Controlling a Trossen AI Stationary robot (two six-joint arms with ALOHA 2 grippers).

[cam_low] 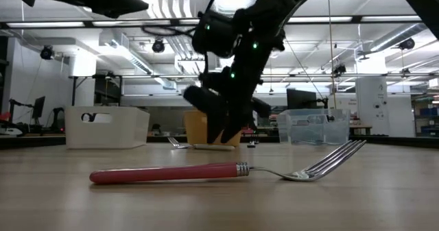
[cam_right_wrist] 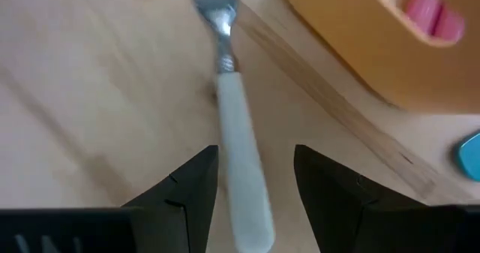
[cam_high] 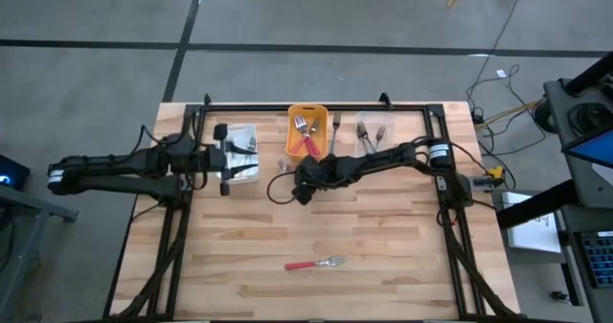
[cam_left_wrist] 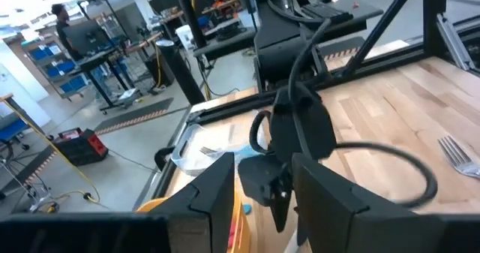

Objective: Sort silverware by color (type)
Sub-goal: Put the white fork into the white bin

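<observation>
A white-handled fork (cam_right_wrist: pixel 238 159) lies flat on the wooden table, just off the near left corner of the orange bin (cam_high: pixel 308 131). My right gripper (cam_right_wrist: pixel 255 185) slants down over it, open, one finger on either side of the white handle without touching it. In the high view this gripper (cam_high: pixel 295 177) is at the table's middle. A red-handled fork (cam_high: pixel 316 264) lies alone nearer the front edge. My left gripper (cam_left_wrist: pixel 262 200) is open with nothing between its fingers, raised over the white bin (cam_high: pixel 241 150) at the far left.
The orange bin holds red-handled forks (cam_high: pixel 306 136). A clear bin (cam_high: pixel 374 136) to its right holds more forks. A teal handle end (cam_right_wrist: pixel 469 155) shows beside the orange bin. Black frame rails (cam_high: pixel 316 105) run along the far edge and both sides. Bare wood surrounds the red fork.
</observation>
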